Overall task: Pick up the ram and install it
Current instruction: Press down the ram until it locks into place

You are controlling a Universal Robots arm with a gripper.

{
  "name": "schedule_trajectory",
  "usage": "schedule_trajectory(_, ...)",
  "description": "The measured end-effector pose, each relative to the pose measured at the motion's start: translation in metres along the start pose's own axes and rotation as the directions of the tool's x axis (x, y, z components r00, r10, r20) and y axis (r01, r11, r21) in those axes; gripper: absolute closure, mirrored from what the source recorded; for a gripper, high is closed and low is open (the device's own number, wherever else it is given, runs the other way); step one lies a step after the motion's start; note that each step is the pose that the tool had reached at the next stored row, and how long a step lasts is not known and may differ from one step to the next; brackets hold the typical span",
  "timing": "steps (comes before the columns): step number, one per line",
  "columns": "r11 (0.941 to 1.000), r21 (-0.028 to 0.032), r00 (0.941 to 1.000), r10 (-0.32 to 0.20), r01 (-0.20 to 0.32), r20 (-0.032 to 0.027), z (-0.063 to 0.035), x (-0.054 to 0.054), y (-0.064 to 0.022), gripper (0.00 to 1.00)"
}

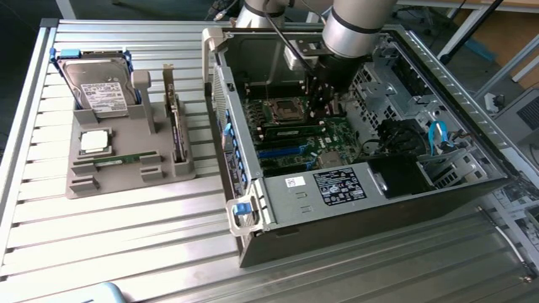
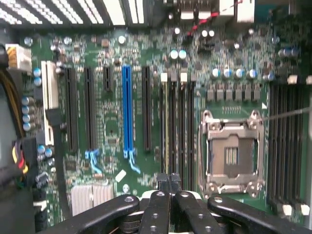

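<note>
gripper (image 2: pixel 170 187): fingers pressed together, empty, above motherboard (image 2: pixel 112 131) | wrist view: bare processor socket (image 2: pixel 232 152), memory slots | exterior view: ram (image 1: pixel 124 158) in grey holder (image 1: pixel 126 180) beside computer case (image 1: pixel 354 208)

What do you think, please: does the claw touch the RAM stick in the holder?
Apart: exterior view shows the RAM stick in its holder, the arm inside the computer case.

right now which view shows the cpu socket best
The wrist view: the empty CPU socket is seen straight on, its metal frame and pin field clear, just beyond the shut gripper. In the exterior view the socket is a small angled square deep inside the computer case.
</note>
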State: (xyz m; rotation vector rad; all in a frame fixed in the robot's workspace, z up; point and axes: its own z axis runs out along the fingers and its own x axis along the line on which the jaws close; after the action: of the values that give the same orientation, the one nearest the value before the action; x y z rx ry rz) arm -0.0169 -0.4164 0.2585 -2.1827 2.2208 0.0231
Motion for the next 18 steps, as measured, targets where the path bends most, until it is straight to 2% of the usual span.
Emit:
schedule_trajectory(12,1.0000,0.0000,1.0000,0.000,0.000,0.0000,-0.0002,0.001,0.0351,0.89)
schedule_trajectory(18,1.0000,0.0000,1.0000,0.000,0.000,0.0001,-0.0003,0.001,0.0476,0.89)
